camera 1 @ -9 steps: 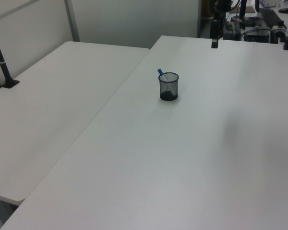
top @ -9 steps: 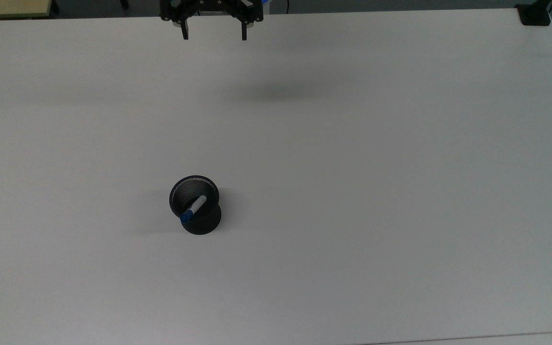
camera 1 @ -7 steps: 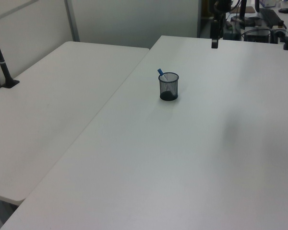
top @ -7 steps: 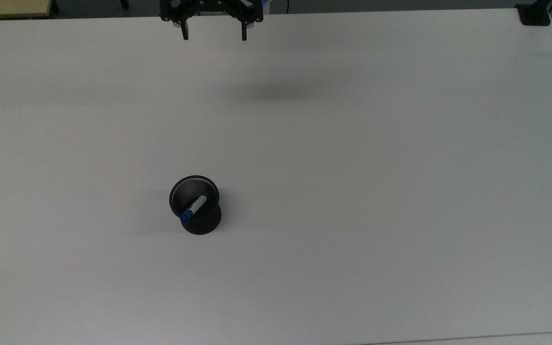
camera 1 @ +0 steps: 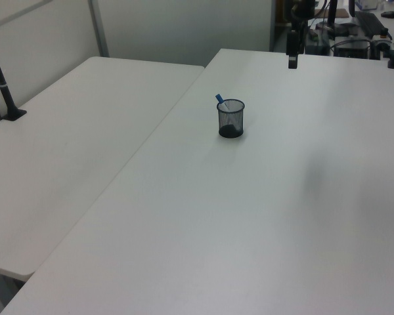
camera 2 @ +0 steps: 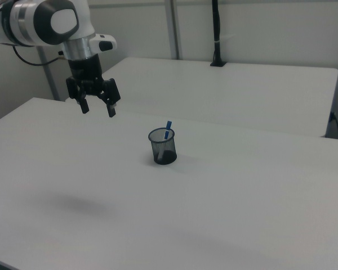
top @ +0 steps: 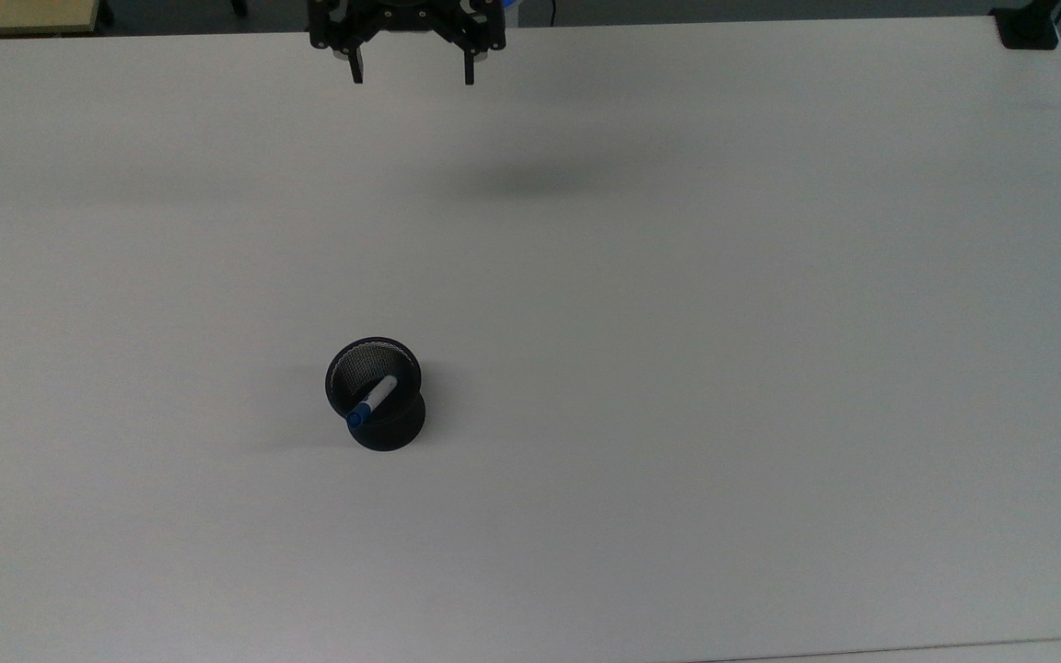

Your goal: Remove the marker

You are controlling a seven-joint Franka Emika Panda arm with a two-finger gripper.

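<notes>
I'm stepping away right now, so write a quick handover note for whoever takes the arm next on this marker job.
Gripper: open, empty, hanging high above the white table, well away from the cup.
Marker: standing tilted in the black mesh cup, blue cap leaning on the rim and poking above it.
Done: nothing grasped yet.
Left: bring the gripper over the cup, close on the marker's top, lift it out.

Two white tables (camera 1: 85, 131), pale walls (camera 1: 184, 26)
</notes>
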